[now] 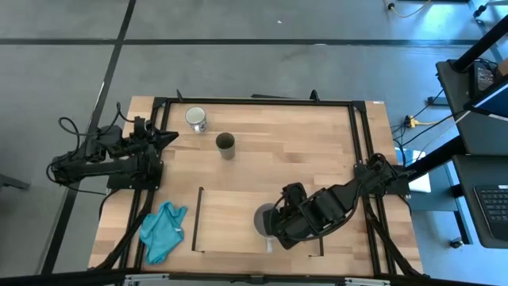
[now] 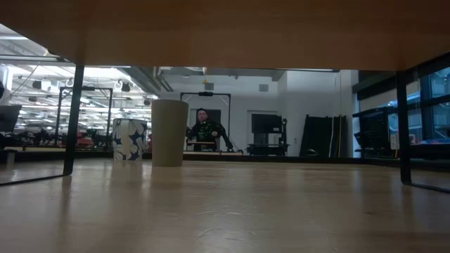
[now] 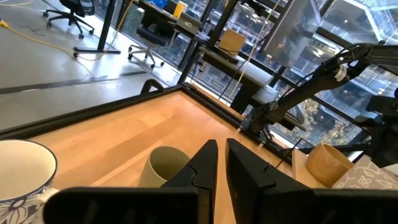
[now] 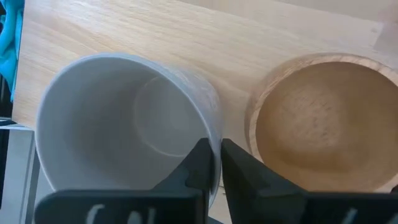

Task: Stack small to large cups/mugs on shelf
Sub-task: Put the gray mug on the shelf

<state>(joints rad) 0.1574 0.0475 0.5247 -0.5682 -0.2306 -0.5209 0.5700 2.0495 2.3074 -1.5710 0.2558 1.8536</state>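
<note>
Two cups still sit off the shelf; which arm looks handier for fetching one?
Probably left: the left gripper waits beside the white mug and olive cup; the right gripper is at the mug on the shelf.

Right gripper (image 4: 213, 163) nearly closed, raised; left gripper (image 3: 221, 163) closed, parked

On the table (image 1: 317, 135), a shelf (image 1: 230, 210) lies near the front edge, with a cloth (image 1: 163, 230) just left of it. A mug (image 4: 124, 124) and wooden cup (image 4: 323, 124) stand side by side on the shelf's right part. Toward the back left, another mug (image 1: 196, 119) stands left of a cup (image 1: 225, 144).
</note>
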